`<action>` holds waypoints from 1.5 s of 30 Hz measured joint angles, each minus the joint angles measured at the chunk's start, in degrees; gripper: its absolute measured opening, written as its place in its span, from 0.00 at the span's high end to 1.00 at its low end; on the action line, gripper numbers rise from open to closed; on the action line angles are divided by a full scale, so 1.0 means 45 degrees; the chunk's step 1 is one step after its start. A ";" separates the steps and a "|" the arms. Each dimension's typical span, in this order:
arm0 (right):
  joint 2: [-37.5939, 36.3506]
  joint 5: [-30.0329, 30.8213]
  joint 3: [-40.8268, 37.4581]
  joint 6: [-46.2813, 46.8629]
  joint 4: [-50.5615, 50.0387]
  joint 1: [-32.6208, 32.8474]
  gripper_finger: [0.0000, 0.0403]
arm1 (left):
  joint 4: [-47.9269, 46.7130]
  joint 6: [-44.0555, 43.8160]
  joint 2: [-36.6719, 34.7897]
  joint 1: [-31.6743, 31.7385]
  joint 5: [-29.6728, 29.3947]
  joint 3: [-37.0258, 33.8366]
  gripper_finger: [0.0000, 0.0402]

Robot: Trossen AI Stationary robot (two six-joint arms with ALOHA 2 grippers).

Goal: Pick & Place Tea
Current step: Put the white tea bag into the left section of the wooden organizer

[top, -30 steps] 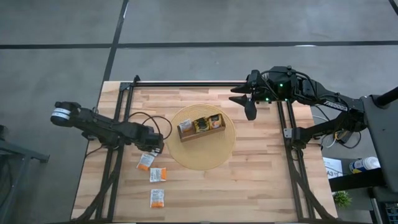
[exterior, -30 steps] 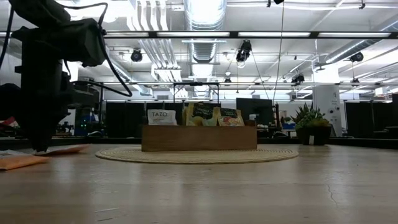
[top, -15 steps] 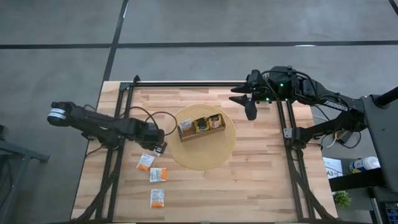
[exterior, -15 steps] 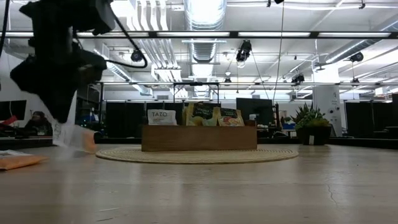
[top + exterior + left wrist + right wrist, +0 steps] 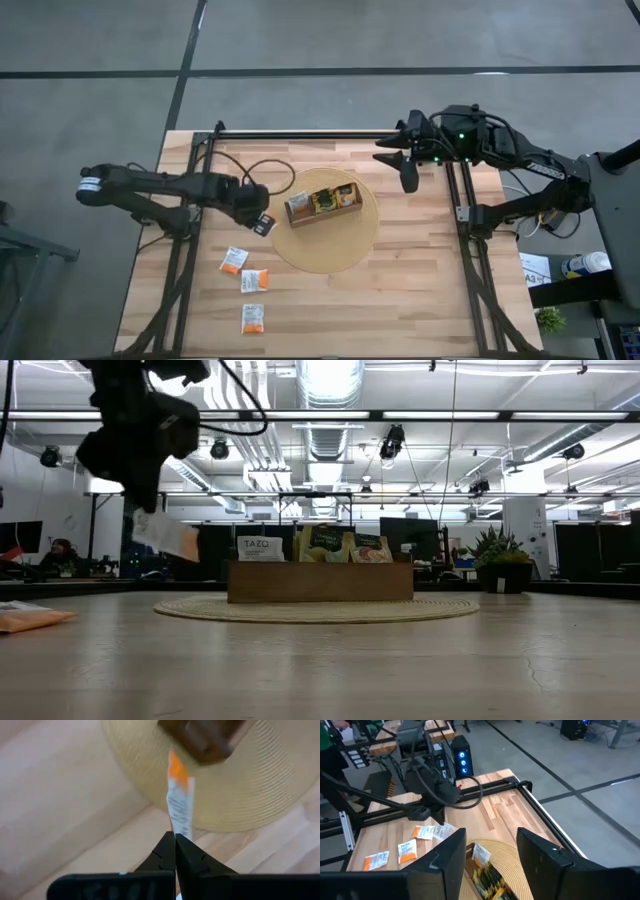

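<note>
- Tea sachet, white with an orange end, hangs clamped in the left gripper, lifted off the table just at the mat's nine o'clock edge; its long axis runs away from the fingers toward the wooden tray
- Three more sachets lie flat toward the mat's seven o'clock, bare wood around them
- Right gripper waits, fingers apart, at the mat's two o'clock, near the table's back rail
</note>
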 joint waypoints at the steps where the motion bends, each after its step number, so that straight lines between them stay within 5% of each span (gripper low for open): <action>1: -0.0086 -0.0005 0.0000 0.0000 0.0000 0.0004 0.58 | -0.0001 0.0342 0.0007 0.0161 0.0005 0.0171 1.00; 8: -0.0290 -0.0074 0.0000 -0.0050 -0.0093 0.0000 0.58 | 0.0017 0.3089 0.0366 0.1297 0.0556 0.1616 1.00; 19: 0.0543 -0.3121 0.0000 -0.0578 -0.0079 -0.0035 0.58 | 0.0029 0.7048 0.1667 0.1856 0.3197 0.4626 1.00; 25: 0.1455 -0.4256 0.0000 -0.0557 0.0003 -0.0089 0.58 | 0.0022 0.8633 0.2906 0.1856 0.3570 0.6831 1.00; 35: 0.2719 -0.6664 0.0015 -0.0466 0.0452 -0.0302 0.58 | 0.0019 1.0452 0.4935 0.1834 0.4460 0.9694 1.00; 45: 0.3505 -0.7490 0.0024 -0.0374 0.0417 -0.0770 0.58 | 0.0419 1.1033 0.5518 0.1832 0.4941 1.0374 1.00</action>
